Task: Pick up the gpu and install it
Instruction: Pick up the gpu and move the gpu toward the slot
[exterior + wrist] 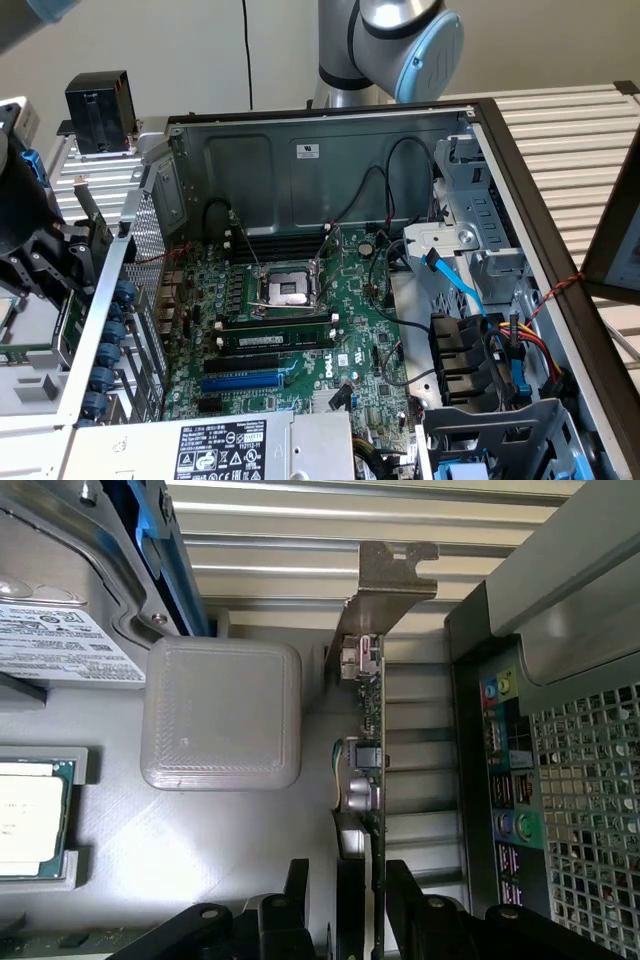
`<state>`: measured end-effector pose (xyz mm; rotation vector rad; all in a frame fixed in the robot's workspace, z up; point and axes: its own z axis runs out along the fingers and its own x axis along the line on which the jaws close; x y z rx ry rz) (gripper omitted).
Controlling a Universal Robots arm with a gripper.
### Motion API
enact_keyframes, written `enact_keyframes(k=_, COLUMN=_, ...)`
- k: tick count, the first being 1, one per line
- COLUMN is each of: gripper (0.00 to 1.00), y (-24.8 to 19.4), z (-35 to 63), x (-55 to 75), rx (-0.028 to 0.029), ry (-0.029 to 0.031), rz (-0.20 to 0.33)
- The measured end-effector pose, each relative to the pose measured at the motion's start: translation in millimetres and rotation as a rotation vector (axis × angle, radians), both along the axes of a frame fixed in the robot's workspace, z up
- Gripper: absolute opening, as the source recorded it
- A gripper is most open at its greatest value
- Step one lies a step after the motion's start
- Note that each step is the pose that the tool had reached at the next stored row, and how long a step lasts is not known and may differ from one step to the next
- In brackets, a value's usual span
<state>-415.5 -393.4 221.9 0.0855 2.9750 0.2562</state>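
Green and edge-on, the gpu [377,730] stands upright with its silvery bracket [392,575] at the far end, just outside the computer case [560,570] and beside its rear port panel [505,800]. My gripper [348,870] straddles the card's near end, fingers [297,890] spread apart, 1 on each side, with a gap showing on the component side. Next to it: a grey tray [200,870] with a square grey block [220,715] and a CPU [30,815].

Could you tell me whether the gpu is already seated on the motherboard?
No, the gpu stands outside the case, with the gripper straddling it.
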Motion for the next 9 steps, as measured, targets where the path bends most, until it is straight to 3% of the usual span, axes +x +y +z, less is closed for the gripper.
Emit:
enact_keyframes(k=4, gripper=0.44, y=-0.1, z=0.0, x=0.4, rx=-0.0056, ry=0.0002, rz=0.001)
enact_keyframes(k=9, gripper=0.44, y=-0.1, z=0.1, x=1.5, rx=-0.0205, ry=0.0006, rz=0.006)
